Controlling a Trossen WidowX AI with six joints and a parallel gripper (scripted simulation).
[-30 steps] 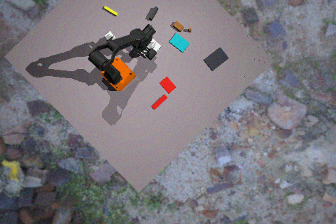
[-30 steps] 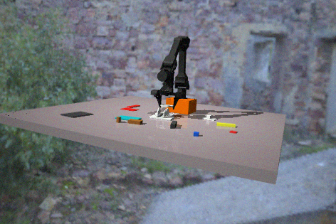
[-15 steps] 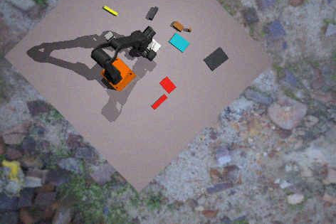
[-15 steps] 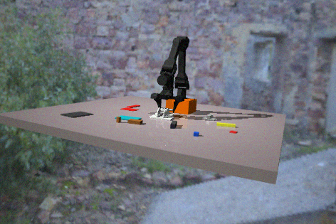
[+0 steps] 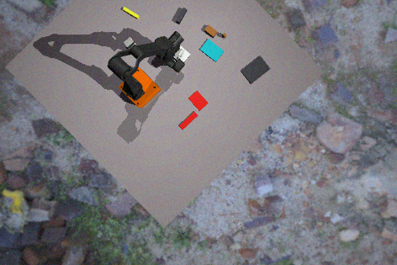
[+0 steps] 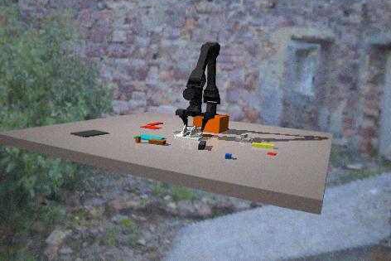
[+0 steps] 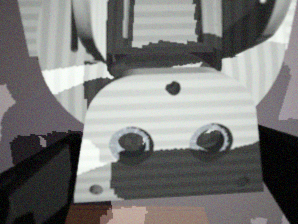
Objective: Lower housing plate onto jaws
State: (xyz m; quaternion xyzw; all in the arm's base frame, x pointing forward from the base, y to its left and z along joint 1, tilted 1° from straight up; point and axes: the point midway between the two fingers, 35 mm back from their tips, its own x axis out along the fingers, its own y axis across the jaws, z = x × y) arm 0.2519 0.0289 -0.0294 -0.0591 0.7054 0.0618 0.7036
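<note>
The housing plate (image 7: 172, 115) is a white plate with a rounded far edge and two ringed holes, seen large in the wrist view. My gripper (image 7: 164, 137) (image 6: 195, 124) (image 5: 178, 50) is shut on it, one finger at each side. Dark round shapes show inside both holes; whether these are the jaw stubs cannot be told. The white base (image 7: 272, 75) (image 6: 181, 137) lies on the table under the plate, with white upright parts (image 6: 190, 132) on it. The plate's underside and its contact with the stubs are hidden.
A small grey-white part (image 5: 129, 43) (image 6: 243, 137) lies near the orange robot base (image 5: 145, 85) (image 6: 219, 124). A cyan block (image 5: 211, 50), brown block (image 5: 210, 31) and dark block (image 5: 180, 15) lie near the gripper. Red pieces (image 5: 198, 100) (image 5: 187, 120) and a dark plate (image 5: 255, 69) lie farther off.
</note>
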